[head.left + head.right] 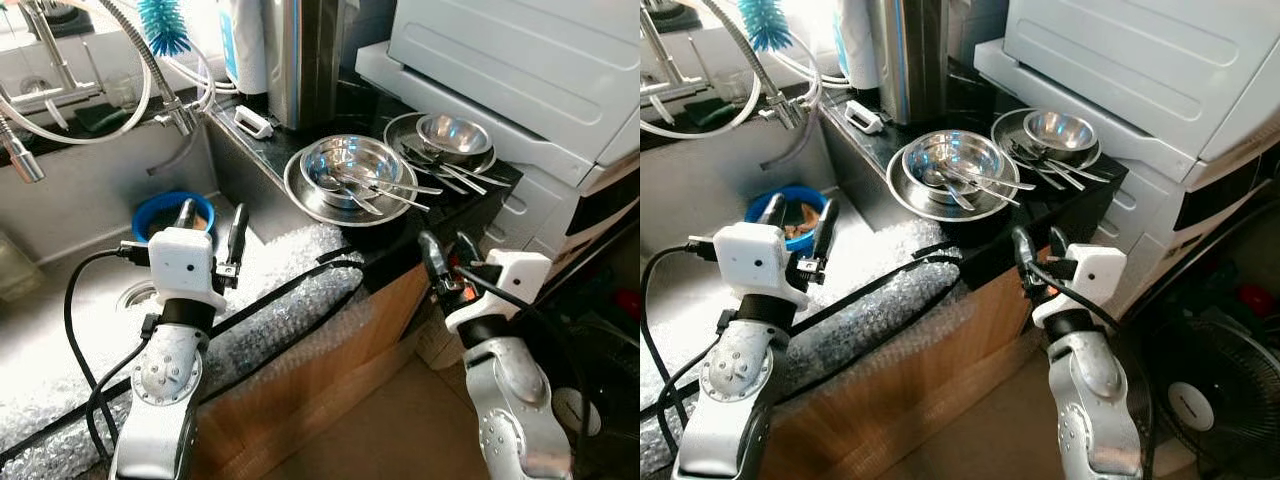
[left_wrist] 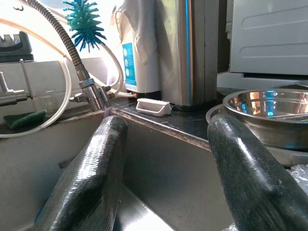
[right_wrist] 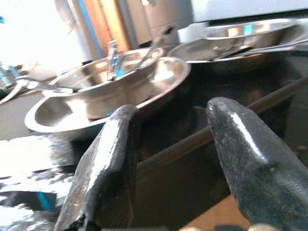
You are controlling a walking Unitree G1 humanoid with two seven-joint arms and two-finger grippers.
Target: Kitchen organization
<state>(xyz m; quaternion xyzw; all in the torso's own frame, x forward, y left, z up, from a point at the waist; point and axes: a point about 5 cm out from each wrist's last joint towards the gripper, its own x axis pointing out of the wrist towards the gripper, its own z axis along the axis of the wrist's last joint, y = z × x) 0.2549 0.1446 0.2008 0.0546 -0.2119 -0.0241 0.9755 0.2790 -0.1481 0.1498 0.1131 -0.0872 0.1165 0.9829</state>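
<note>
A steel sink (image 1: 90, 200) holds a blue bowl (image 1: 150, 212), just ahead of the left gripper (image 1: 210, 222), whose fingers are spread and empty above bubble wrap (image 1: 270, 290). On the black counter (image 1: 370, 235), stacked steel plates (image 1: 300, 195) with spoons (image 1: 385, 190) lie beyond the right gripper (image 1: 445, 252), also spread, just below the counter edge.

There were two steel plates (image 1: 300, 190) (image 1: 400, 130), two steel bowls (image 1: 350, 165) (image 1: 452, 133), one blue bowl (image 1: 150, 212), one brush (image 1: 163, 25), and several spoons (image 1: 385, 188), too tangled to count.
</note>
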